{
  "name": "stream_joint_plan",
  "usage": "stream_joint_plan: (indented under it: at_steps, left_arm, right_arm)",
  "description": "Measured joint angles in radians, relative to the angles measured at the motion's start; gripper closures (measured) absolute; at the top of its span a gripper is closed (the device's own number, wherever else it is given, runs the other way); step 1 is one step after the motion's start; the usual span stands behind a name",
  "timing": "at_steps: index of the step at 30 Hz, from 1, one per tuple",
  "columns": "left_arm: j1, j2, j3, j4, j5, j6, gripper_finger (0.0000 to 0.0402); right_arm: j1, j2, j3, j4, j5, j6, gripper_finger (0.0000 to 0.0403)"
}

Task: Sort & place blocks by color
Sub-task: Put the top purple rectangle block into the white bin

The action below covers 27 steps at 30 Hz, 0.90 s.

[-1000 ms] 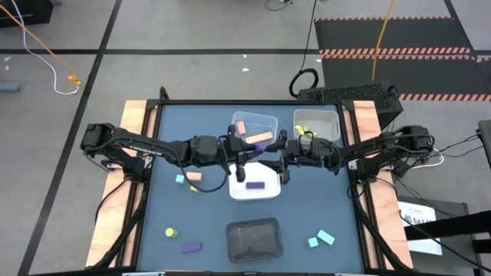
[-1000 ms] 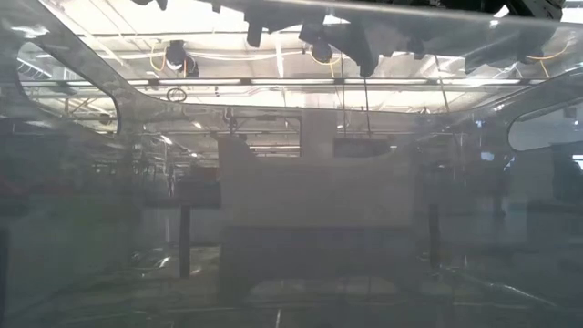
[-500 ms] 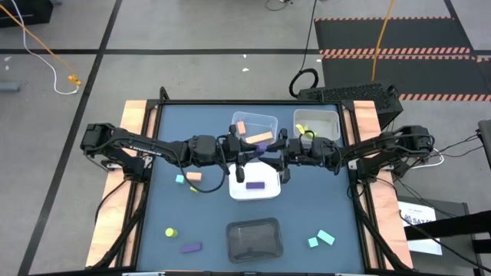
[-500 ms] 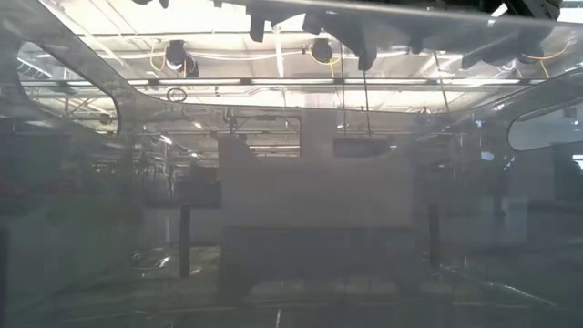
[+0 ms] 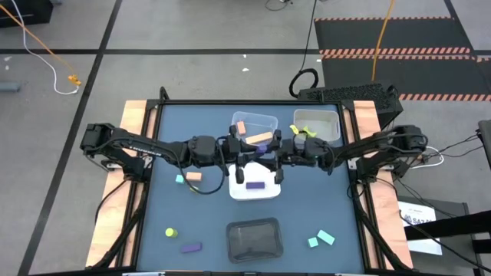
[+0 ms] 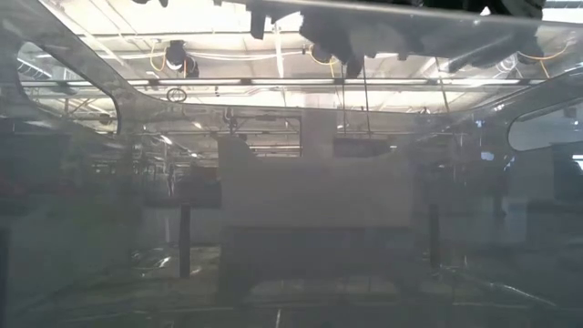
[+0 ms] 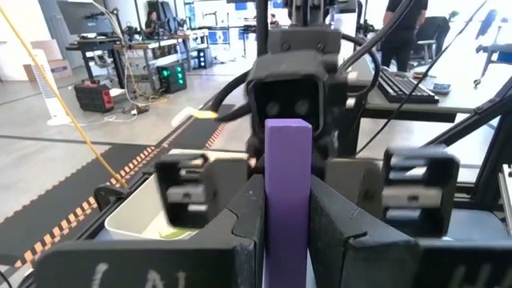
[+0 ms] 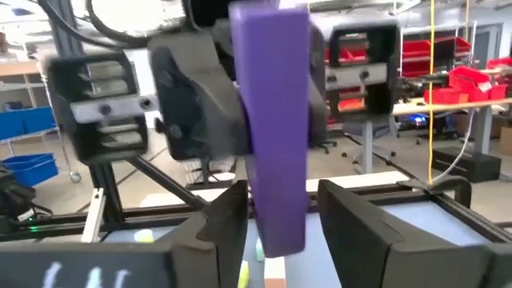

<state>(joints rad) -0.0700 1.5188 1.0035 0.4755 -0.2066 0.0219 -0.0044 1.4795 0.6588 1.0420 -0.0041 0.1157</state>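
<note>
Four trays on dark tabletop (image 5: 192, 207) | clear tray (image 5: 255, 125): orange blocks; beige tray (image 5: 318, 123): yellow-green piece; white tray (image 5: 253, 188): purple bar; black tray (image 5: 255, 238) | left hand (image 5: 244, 159) pinching upright purple rectangular block (image 7: 286, 192) above white tray | right hand (image 5: 276, 159) fingers straddling same block, grip unclear

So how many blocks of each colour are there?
Purple: 3, one of them up off the table
Orange: 3
Teal: 3
Yellow-green: at least 3; those in the beige tray are partly hidden
Total: at least 12
</note>
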Motion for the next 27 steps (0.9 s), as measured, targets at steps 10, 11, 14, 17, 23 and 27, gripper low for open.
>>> stream_joint_plan:
  at_steps: [10,11,14,17,23,27]
  left_arm:
    - [-0.014,-0.002,0.001,-0.028,0.003,-0.016,0.0345]
    - [-0.017,-0.002,0.002,-0.029,0.003,-0.015,0.0345]
    - [-0.023,-0.002,0.002,-0.034,-0.002,-0.016,0.0345]
    - [-0.024,-0.001,0.002,-0.052,-0.011,-0.039,0.0322]
    - [-0.024,-0.017,0.0,-0.184,-0.057,-0.113,0.0237]
    - [-0.024,-0.04,-0.002,-0.329,-0.095,-0.159,0.0205]
  right_arm:
    - [0.001,0.035,0.032,-0.01,-0.026,-0.037,0.0361]
    - [0.001,0.034,0.032,-0.009,-0.023,-0.036,0.0361]
    - [0.001,0.034,0.032,-0.02,-0.02,-0.019,0.0361]
    - [-0.001,0.032,0.033,-0.053,-0.022,-0.012,0.0361]
    - [-0.015,-0.036,0.034,-0.249,-0.007,0.01,0.0361]
    - [-0.026,-0.092,0.035,-0.426,-0.01,0.058,0.0361]
